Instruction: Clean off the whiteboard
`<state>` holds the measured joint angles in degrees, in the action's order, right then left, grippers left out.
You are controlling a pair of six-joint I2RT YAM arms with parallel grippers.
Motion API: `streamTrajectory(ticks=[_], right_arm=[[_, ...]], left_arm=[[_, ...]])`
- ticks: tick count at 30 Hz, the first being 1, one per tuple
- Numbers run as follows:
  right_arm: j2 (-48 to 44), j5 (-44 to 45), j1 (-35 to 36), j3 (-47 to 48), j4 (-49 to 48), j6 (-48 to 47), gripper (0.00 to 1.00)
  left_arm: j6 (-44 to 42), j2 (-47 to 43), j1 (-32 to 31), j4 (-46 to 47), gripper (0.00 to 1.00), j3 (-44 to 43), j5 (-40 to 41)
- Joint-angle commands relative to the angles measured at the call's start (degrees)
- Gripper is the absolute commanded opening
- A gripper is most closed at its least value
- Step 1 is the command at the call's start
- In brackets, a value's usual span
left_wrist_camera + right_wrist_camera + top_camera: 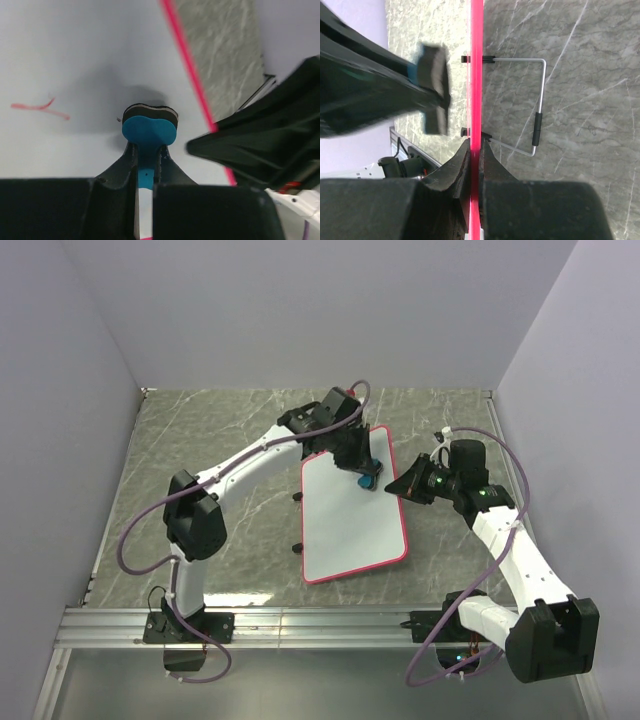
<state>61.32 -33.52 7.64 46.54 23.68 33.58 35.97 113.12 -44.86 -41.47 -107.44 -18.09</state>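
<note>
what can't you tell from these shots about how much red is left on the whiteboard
- Top external: the whiteboard looks blank; any marks are too small or hidden under the left end effector.
- Left wrist: one red stroke shows; frame edges cut off the rest of the board.
- Right wrist: the board is edge-on in the right end effector, face hidden; the eraser is blurred.

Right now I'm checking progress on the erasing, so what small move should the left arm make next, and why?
Probably slide the blue eraser across the whiteboard to the red mark left on it. The left gripper is shut on the eraser, which sits apart from that mark, and the right gripper pinches the board's rim, steadying it.
</note>
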Motion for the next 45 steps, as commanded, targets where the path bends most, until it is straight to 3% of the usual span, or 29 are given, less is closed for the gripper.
streamTrajectory(ticks=[1,10,20,27,36,41,45], right_arm=[[1.2,1.4,0.8,-1.0,1.2,-2.6,0.00],[0.1,2.6,0.8,-0.8,2.5,-3.3,0.00],[0.6,2.3,0.8,-0.8,2.2,-3.4,0.00],[1.0,1.7,0.8,-0.9,1.8,-3.3,0.00],[1.4,1.6,0.9,-0.8,1.8,-3.6,0.00],[1.9,1.3,0.8,-0.8,1.5,-3.3,0.00],[1.9,1.2,0.8,-1.0,1.4,-3.0,0.00]], left_arm=[[-0.5,3.4,2.1,-2.3,0.00,-6.8,-1.2],[0.9,5.4,7.6,0.3,0.00,2.6,3.3],[2.1,7.1,9.4,0.4,0.00,12.5,7.4],[1.5,5.4,4.1,-0.3,0.00,4.7,5.8],[5.9,3.2,-5.1,6.7,0.00,1.5,-1.2],[5.3,6.8,-5.3,5.6,0.00,-3.6,-1.7],[5.1,10.7,-1.7,2.6,0.00,-9.2,-0.8]])
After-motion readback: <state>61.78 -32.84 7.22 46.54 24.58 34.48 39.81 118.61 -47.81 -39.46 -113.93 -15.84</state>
